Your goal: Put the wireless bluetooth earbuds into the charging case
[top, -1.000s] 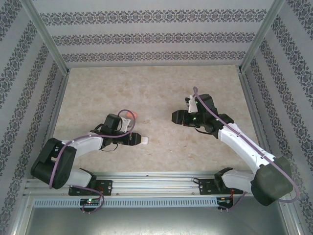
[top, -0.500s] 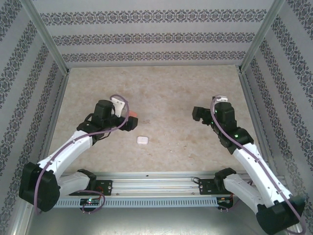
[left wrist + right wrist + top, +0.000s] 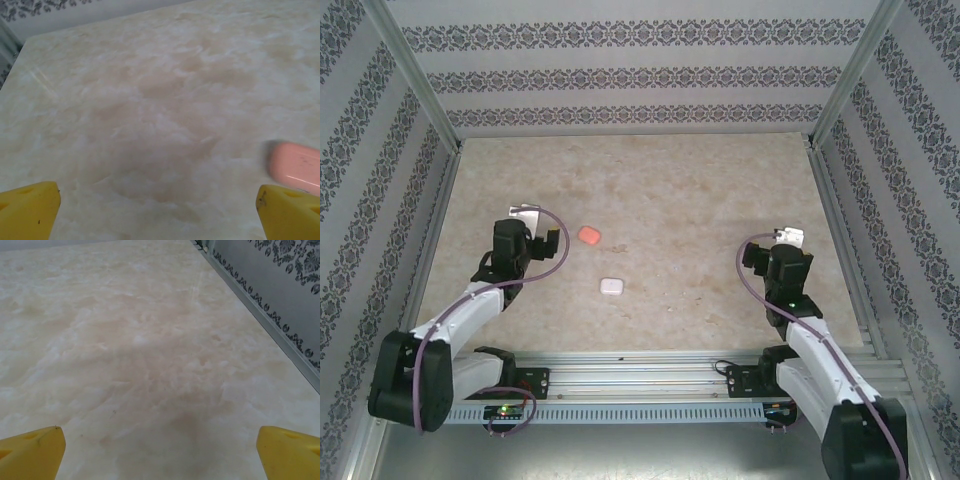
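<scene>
2 cases: coral-red charging case [image 3: 589,234] and white charging case [image 3: 611,286], both flat on the table [image 3: 670,180], near each other but apart.
Coral-red charging case: farther from my bases, just right of my left gripper [image 3: 160,212]. In the left wrist view it is a blurred pink shape at the right edge, just beyond my right-hand fingertip, outside the jaws.
White charging case: nearer my bases, a bit right of the coral one, between my 2 arms, closer to the left.
Case lids: cannot tell from above, too small.
Left gripper: jaws spread wide, yellow fingertips [image 3: 27,207] at opposite bottom corners of the left wrist view, bare table between them, holding 0 things.
Right gripper [image 3: 160,447]: also spread wide, bare table between its yellow fingertips [image 3: 287,450], holding 0 things.
Right gripper position: near the right wall [image 3: 280,285], well apart from both cases.
</scene>
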Tool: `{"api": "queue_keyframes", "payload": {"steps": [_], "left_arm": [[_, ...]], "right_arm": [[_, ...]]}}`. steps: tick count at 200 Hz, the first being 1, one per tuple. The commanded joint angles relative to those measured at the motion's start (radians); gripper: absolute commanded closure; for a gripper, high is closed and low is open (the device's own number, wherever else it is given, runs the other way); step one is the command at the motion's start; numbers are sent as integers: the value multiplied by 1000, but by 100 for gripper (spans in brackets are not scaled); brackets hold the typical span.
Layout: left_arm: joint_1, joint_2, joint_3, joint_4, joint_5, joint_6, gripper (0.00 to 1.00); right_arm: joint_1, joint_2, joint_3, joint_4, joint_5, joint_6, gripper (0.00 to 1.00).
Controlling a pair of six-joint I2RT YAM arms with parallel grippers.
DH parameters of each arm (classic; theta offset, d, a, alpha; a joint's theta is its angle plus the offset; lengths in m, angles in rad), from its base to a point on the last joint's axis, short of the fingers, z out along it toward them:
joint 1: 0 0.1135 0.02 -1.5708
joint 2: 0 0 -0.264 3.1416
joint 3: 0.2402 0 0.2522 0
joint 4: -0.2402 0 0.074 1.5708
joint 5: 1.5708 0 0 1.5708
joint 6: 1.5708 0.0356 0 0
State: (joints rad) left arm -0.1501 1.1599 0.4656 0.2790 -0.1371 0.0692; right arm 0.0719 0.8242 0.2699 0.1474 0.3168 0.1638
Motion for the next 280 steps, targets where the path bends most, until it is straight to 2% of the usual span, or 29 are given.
{"api": "queue_keyframes", "payload": {"steps": [1, 50, 64, 82, 94, 112, 128, 155, 174, 188, 205, 222, 236, 280], "left_arm": [[22, 53, -32, 200, -30, -54, 0], [38, 230, -119, 550, -6, -16, 0], [44, 251, -110, 559, 22, 14, 0], [55, 317, -124, 647, -1, -4, 0], [68, 387, -161, 796, 7, -9, 0], [80, 455, -189, 925, 11, -15, 0], [81, 418, -150, 784, 29, -22, 0], [107, 425, -91, 681, 52, -51, 0], [119, 425, -85, 670, 66, -60, 0], [120, 426, -90, 681, 65, -58, 0], [120, 427, -91, 683, 65, -55, 0], [120, 427, -90, 681, 70, -55, 0], [119, 426, -91, 682, 70, -54, 0], [119, 425, -90, 680, 70, -55, 0]], "right_arm": [[-24, 68, -44, 216, -33, -22, 2], [-78, 217, -50, 430, -87, -57, 2], [-91, 260, -51, 499, -108, -56, 2], [-98, 316, -49, 579, -138, -57, 2], [-101, 353, -45, 634, -156, -57, 2], [-102, 403, -34, 688, -179, -57, 2], [-103, 445, -22, 726, -208, -58, 2], [-102, 545, -21, 835, -221, -57, 2], [-101, 623, -5, 895, -213, -52, 2], [-94, 638, 36, 814, -236, -69, 2], [-77, 699, 67, 823, -249, -93, 2], [-62, 678, 107, 744, -231, -111, 2], [-60, 691, 98, 785, -230, -114, 2], [-52, 685, 107, 758, -223, -122, 2]]}}
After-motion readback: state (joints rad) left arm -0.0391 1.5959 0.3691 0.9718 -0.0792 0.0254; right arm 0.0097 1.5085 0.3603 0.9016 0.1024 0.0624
